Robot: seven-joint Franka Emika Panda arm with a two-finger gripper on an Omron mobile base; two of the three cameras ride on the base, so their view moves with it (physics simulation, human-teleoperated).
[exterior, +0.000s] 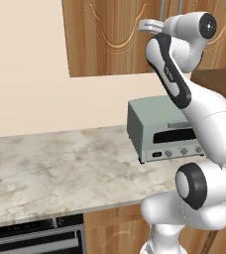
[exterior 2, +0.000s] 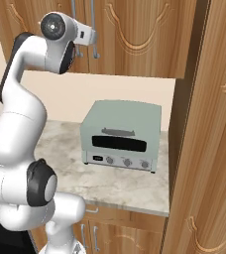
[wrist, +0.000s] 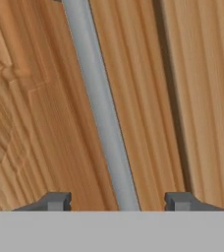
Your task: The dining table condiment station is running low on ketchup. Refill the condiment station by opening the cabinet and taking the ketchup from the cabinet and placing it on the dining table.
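The cabinet [exterior: 110, 37] of medium-brown wood is hanging on the wall, its arch-carved doors sitting closed. Its silver bar handle [wrist: 101, 106] is running vertically along one door edge.

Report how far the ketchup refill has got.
Done: the arm is up at the cabinet. In hand: the end effector straddles the silver door handle, fingers either side, not clamped. Left: door looks closed; open it, take out the ketchup, set it on the dining table.

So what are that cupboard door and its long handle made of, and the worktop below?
The cabinet door looks like medium-brown wood with visible grain and a carved arch. Its handle seems brushed metal: plain, matte silver-grey. The counter looks like polished stone, beige with marbled veining.
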